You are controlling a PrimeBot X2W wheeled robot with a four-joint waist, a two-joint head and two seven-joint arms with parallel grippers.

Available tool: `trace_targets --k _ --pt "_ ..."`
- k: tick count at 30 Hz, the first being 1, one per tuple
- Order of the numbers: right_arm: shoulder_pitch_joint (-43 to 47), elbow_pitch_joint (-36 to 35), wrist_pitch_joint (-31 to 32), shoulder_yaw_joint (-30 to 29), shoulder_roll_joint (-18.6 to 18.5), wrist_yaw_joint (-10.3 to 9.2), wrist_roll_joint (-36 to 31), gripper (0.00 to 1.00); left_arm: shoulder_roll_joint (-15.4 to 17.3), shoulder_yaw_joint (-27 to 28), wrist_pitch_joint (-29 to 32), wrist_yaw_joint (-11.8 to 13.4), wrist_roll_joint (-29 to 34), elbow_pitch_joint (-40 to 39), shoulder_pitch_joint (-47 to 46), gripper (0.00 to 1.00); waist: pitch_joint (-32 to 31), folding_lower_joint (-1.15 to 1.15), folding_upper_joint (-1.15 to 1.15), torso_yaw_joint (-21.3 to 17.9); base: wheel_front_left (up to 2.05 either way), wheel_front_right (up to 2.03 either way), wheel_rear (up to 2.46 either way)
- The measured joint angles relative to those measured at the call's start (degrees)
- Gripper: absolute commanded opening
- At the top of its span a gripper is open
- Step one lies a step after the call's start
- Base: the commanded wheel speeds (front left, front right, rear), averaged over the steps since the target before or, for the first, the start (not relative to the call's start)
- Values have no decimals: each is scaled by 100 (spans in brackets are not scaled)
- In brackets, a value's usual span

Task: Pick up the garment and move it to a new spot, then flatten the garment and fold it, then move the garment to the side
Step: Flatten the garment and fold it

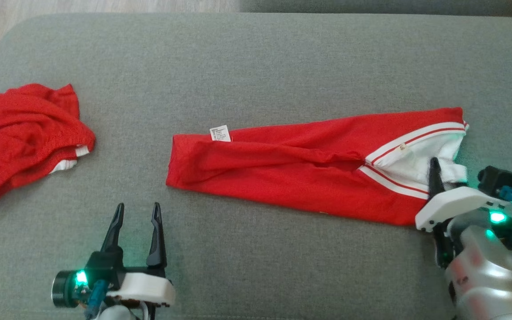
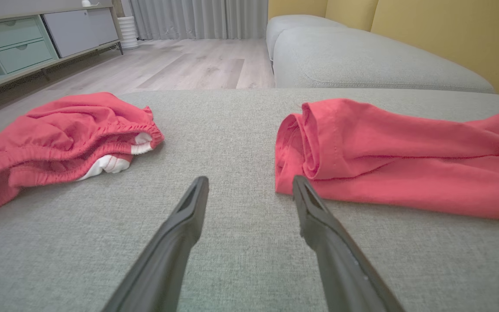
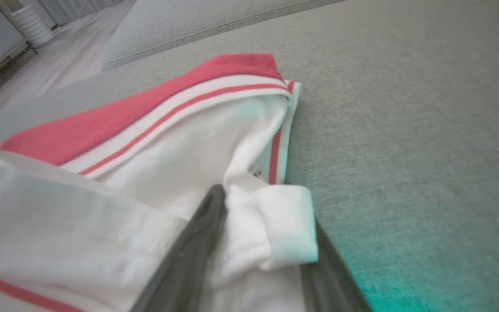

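Observation:
A long red garment [image 1: 291, 169] with white and red striped trim lies folded lengthwise across the grey cushion [image 1: 256, 58]. Its white collar end points right and a small white label sits on its left end. My right gripper [image 1: 445, 175] is at that collar end, open, with a rolled white fold [image 3: 275, 225] between its fingers. My left gripper [image 1: 138, 206] stands open just in front of the garment's left end [image 2: 405, 160], touching nothing. In the left wrist view its right fingertip [image 2: 301, 190] is close to the red hem.
A second red garment [image 1: 25, 133] with white trim lies crumpled at the cushion's left edge, also in the left wrist view [image 2: 59, 138]. Beyond the cushion lie wooden floor [image 2: 189, 65], another grey sofa seat [image 2: 362, 56] and a low cabinet [image 2: 15, 47].

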Motion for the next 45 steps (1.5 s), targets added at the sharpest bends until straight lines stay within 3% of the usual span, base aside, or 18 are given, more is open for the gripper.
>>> trace_targets --k 7,14,24,32,42,43,44,45 --pt "201 -281 58 270 59 1 512 0 1 -9 0 -43 -1 31 15 100 -145 0 0 -104 0 0 0" --pt "635 -1249 102 246 -250 2 537 0 0 -166 0 -49 -11 29 138 100 -427 0 0 -351 0 0 0" --pt "645 -2482 102 1738 10 2 1300 0 3 -464 0 -42 -129 71 157 100 -577 0 0 -275 0 0 0" --pt "710 -2713 107 3242 118 2 2154 0 4 -754 0 -48 -188 164 205 100 -601 0 0 391 0 0 0" --pt "413 -1996 135 3817 131 2 2491 0 14 -1051 0 -42 -271 250 264 100 -593 0 0 1504 0 0 0" --pt "342 -1946 135 3869 132 2 2548 10 12 -1063 0 -41 -275 252 265 100 -592 0 0 1601 0 0 0" --pt "288 -1901 134 3897 133 2 2595 49 12 -1073 0 -41 -305 252 265 100 -591 0 0 1686 0 0 0" --pt "232 -1858 134 3935 133 2 2635 100 13 -1078 0 -41 -312 257 265 100 -591 0 0 1763 0 0 0"
